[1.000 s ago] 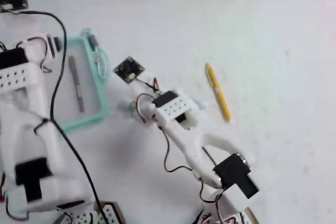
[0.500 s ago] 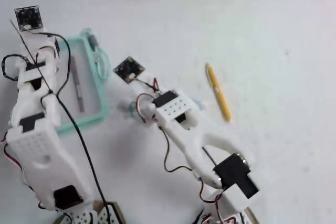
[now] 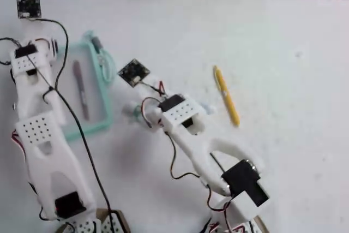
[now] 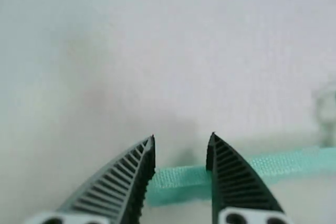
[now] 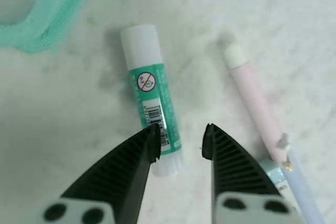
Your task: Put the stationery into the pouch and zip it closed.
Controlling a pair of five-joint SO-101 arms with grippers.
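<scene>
Right gripper [image 5: 178, 140] hung spread over the glue stick [image 5: 149, 108], one fingertip over the tube's end and the other off to its side. Closing from there might have clipped only that end and sent the round tube rolling, perhaps into the pink pen [image 5: 256, 103] lying just beside it. Left gripper [image 4: 181, 150], also spread, straddled the rim of the pouch [image 4: 273, 163]; a weak hold there could let the opening sag. A grey pen [image 3: 80, 88] lay within the pouch's teal outline, and a yellow pen [image 3: 226, 95] lay well apart on the table [image 3: 283, 36].
</scene>
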